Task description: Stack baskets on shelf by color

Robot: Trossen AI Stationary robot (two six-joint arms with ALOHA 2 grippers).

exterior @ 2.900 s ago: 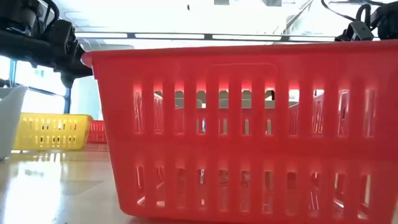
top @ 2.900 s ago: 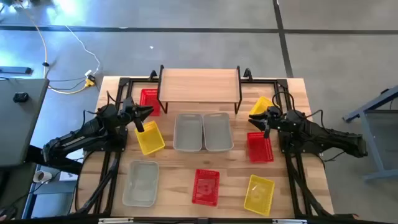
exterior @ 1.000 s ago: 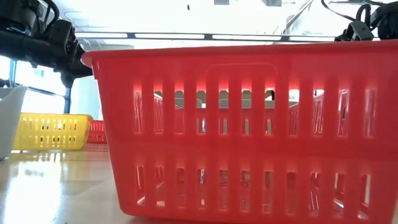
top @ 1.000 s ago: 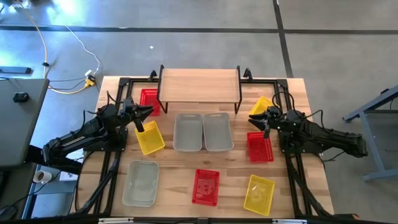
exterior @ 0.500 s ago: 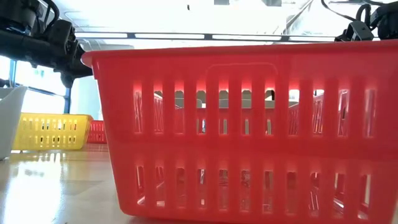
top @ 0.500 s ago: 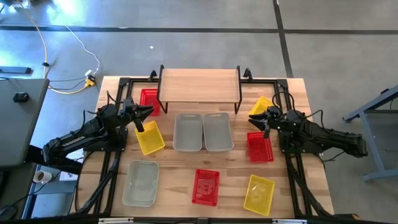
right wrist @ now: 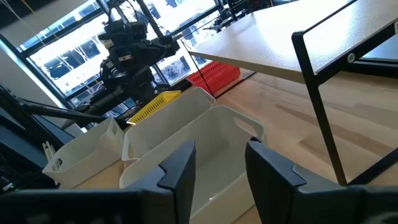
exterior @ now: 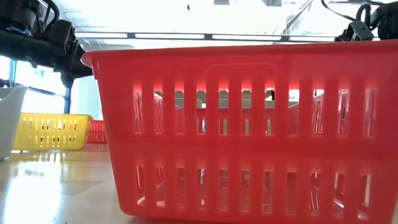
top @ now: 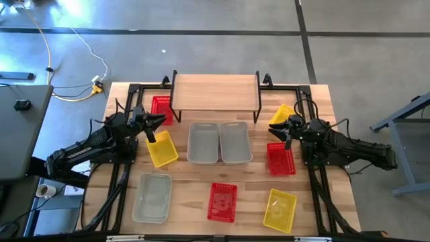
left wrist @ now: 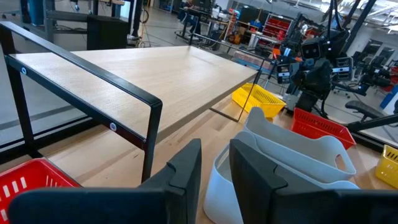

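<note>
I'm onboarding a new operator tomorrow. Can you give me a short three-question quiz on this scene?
1. True or false: the shelf has a basket on it.
2. How many grey baskets lie side by side in front of the shelf? A one, B two, C three.
3. The basket nearest the left pincer is ____ in colour.

Key: 1 false, it is bare. 2 B, the pair. 3 yellow.

Lighting: bright, even, from overhead. High view: glare patch on the floor (top: 80, 8) at far left; soft, short shadows beneath the shelf (top: 216, 91). Low view: background windows blown out white; near red basket (exterior: 249, 130) backlit, glowing through its slots; tabletop (exterior: 56, 186) reflective. Wrist views: foreground fingers (left wrist: 186, 171) slightly soft.
</note>
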